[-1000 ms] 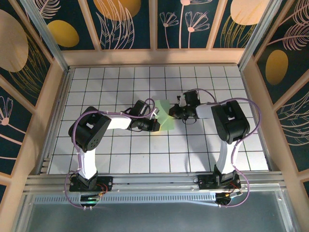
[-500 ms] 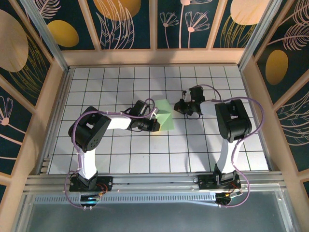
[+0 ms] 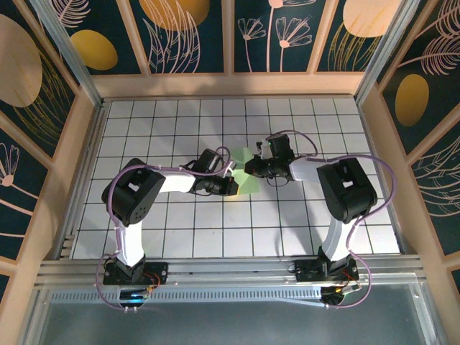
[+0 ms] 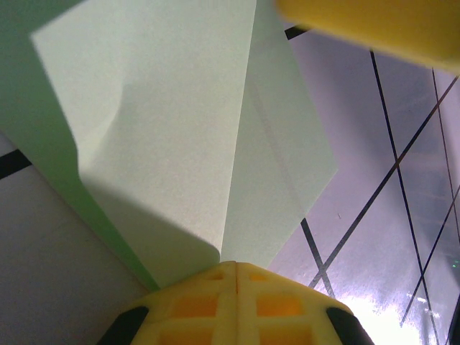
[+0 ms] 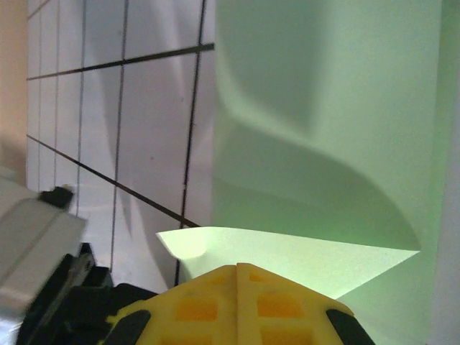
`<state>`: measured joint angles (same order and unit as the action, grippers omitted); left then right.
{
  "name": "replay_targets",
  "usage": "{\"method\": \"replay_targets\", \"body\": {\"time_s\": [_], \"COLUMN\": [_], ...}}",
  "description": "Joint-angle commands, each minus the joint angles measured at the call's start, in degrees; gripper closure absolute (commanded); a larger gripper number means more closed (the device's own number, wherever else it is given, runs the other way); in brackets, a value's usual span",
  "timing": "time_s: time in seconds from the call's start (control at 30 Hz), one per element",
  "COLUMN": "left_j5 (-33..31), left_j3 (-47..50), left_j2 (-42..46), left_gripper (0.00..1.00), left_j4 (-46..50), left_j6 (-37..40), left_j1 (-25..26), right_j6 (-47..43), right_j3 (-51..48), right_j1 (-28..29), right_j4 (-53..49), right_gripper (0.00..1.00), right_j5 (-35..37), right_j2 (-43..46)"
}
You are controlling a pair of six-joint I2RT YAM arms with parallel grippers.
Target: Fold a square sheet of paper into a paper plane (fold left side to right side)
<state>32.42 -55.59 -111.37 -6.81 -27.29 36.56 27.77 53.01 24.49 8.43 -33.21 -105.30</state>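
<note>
Left gripper (image 4: pixel 236 268) was pinched shut on edge of square sheet of paper (image 4: pixel 172 122); right gripper (image 5: pixel 237 269) was shut but empty near lifted flap. Sheet sat mid-table on grid tiles (image 3: pixel 180 215), between grippers, bowed, part-folded. Judged best: bring left edge flush onto right, match corners, then press crease.

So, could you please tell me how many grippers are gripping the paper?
1. The left gripper is shut on the paper at its left side; the right gripper is shut but holds no paper.
</note>
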Motion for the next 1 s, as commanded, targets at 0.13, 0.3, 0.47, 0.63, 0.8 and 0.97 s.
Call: {"method": "replay_targets", "body": {"time_s": [0.13,0.3,0.47,0.63,0.8,0.97], "left_j5": [-4.2,-2.4,-0.4,0.6,1.6,2.0], "left_j3": [0.2,-3.1,-6.3,-8.2,-10.2,-11.8], "left_j2": [-0.8,-0.3,-0.7,-2.6,-4.5,-6.1], "left_gripper": [1.00,1.00,1.00,1.00,1.00,1.00], "left_j4": [4.7,4.9,5.7,6.1,6.1,6.4], "left_j6": [-1.0,-2.5,-2.7,-2.3,-1.7,-1.2], "left_j1": [-0.2,-0.2,-0.2,-0.2,-0.2,-0.2], "right_j6": [0.2,-1.3,-1.9,-1.7,-1.8,-1.5], "right_j3": [1.4,1.5,0.8,0.1,0.2,-0.1], "right_j1": [-1.1,-1.6,-1.6,-1.6,-1.6,-1.6], "right_j4": [-1.1,-4.9,-5.9,-6.0,-6.1,-5.8], "right_gripper": [1.00,1.00,1.00,1.00,1.00,1.00], "right_j5": [1.3,2.8,2.0,2.0,1.8,1.9], "right_j2": [-4.5,-5.2,-6.3,-6.2,-6.5,-6.6]}}
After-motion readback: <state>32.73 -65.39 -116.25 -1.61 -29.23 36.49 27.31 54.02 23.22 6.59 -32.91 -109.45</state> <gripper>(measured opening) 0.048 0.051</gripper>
